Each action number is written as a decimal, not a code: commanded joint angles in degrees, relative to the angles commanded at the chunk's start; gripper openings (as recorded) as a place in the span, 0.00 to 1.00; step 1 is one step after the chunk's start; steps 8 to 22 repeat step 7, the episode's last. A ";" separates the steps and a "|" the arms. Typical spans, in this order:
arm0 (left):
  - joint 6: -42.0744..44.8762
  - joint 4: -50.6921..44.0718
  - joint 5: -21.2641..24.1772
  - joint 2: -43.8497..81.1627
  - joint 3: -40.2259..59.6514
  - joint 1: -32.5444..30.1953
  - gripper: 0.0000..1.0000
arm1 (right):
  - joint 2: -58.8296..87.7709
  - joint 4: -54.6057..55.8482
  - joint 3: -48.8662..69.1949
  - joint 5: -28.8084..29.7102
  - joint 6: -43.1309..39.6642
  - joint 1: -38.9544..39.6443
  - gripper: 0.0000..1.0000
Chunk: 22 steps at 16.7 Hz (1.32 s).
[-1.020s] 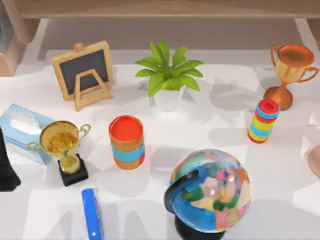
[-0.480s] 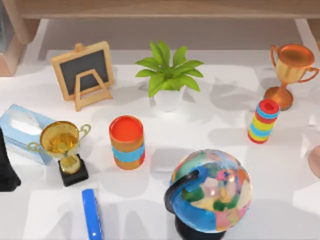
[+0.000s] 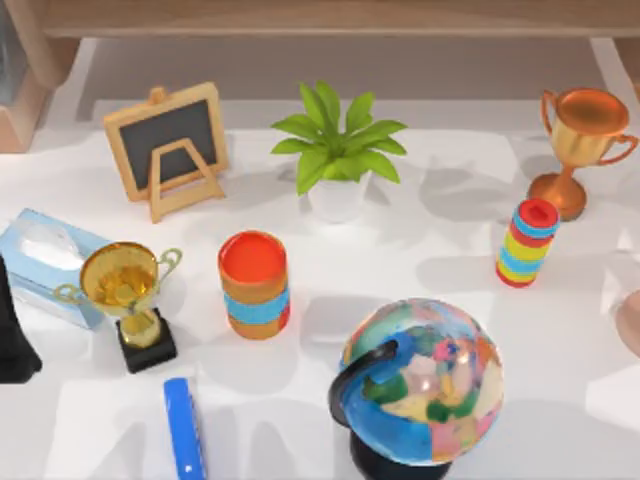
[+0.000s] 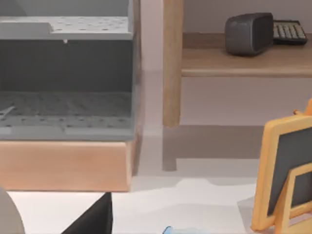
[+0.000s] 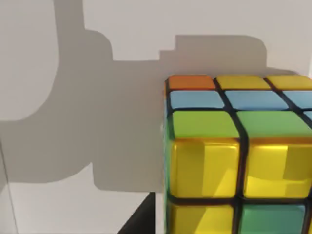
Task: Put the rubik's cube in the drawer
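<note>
Right gripper (image 5: 140,219) shows as a dark sliver just beside the rubik's cube (image 5: 234,156); whether it is open or closed cannot be told, and no grip on the cube is visible. In the right wrist view the cube rests flat on the white table (image 5: 58,204). Being equal on all sides, it has no long axis. A face of yellow and green squares is turned toward the camera, and the top face shows orange, yellow, blue and green.

Left gripper (image 4: 92,219) is near the table's left edge, facing a grey drawer (image 4: 66,73) on a wooden base; its state cannot be told either. Seen from above, the table carries a globe (image 3: 420,385), a potted plant (image 3: 337,150), a small chalkboard easel (image 3: 167,145) and a gold trophy (image 3: 125,290).
</note>
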 joint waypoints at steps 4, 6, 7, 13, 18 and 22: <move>0.00 0.00 0.00 0.00 0.00 0.00 1.00 | 0.00 0.00 0.00 0.00 0.00 0.00 1.00; 0.00 0.00 0.00 0.00 0.00 0.00 1.00 | 0.00 0.00 0.00 0.00 0.00 0.00 1.00; 0.00 0.00 0.00 0.00 0.00 0.00 1.00 | 0.00 0.00 0.00 0.00 0.00 0.00 1.00; 0.00 0.00 0.00 0.00 0.00 0.00 1.00 | 0.00 0.00 0.00 0.00 0.00 0.00 1.00; 0.00 0.00 0.00 0.00 0.00 0.00 1.00 | 0.00 0.00 0.00 0.00 0.00 0.00 1.00; 0.00 0.00 0.00 0.00 0.00 0.00 1.00 | 0.00 0.00 0.00 0.00 0.00 0.00 1.00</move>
